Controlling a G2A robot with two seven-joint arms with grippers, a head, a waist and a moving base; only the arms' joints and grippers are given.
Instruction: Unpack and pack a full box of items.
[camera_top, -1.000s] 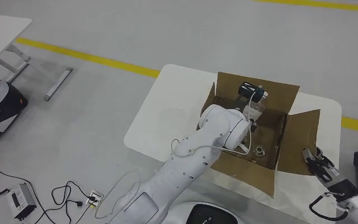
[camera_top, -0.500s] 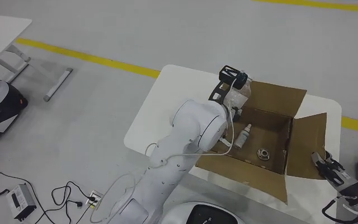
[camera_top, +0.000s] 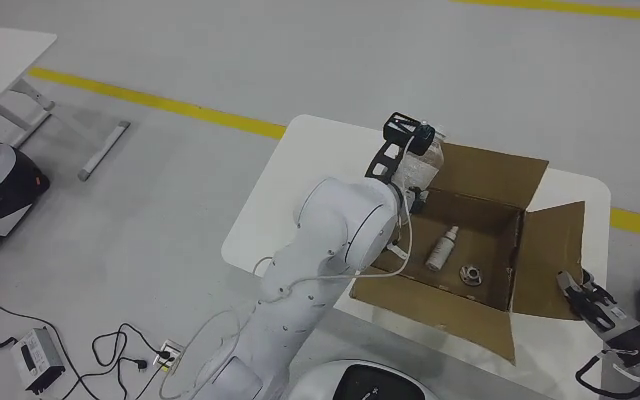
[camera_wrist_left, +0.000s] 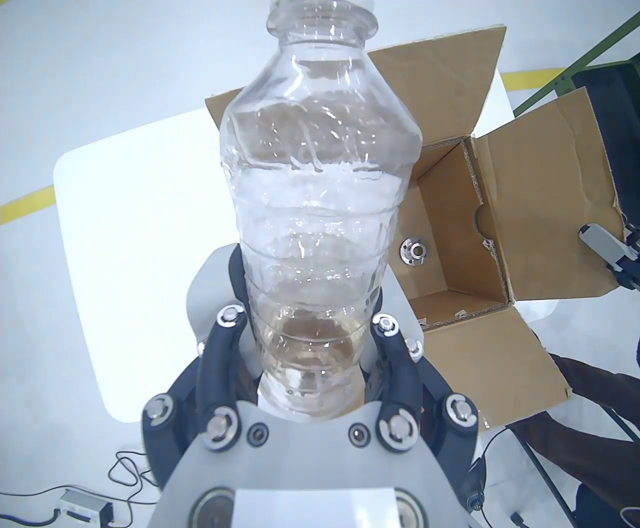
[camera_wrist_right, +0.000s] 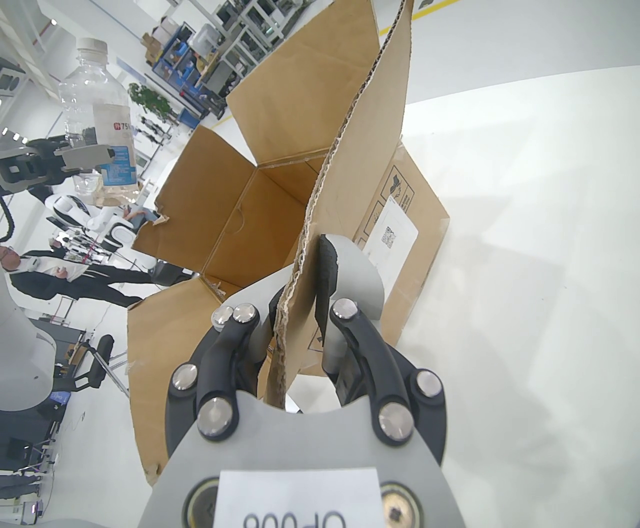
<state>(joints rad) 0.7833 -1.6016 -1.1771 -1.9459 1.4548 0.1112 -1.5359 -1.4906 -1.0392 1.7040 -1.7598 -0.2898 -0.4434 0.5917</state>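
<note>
Two grippers, both clenched. My left gripper (camera_wrist_left: 307, 322) grasps a clear bottle (camera_wrist_left: 320, 200), raised over the edge of the open box (camera_top: 490, 170). Right of it, inside, lie a small white bottle (camera_top: 441, 247) and metal fitting (camera_top: 470, 272). My right gripper (camera_wrist_right: 300, 285) pinches the box's flap (camera_top: 548, 260).

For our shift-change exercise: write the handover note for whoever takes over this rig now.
Left gripper: shut on the clear plastic bottle, held up near a corner of the open brown cardboard box.
Right gripper: shut on the box's side flap.
Inside: a small white bottle and a round metal fitting.
Done: clear bottle out of the box.
Left: set it on the white table, unpack those two, repack.
</note>
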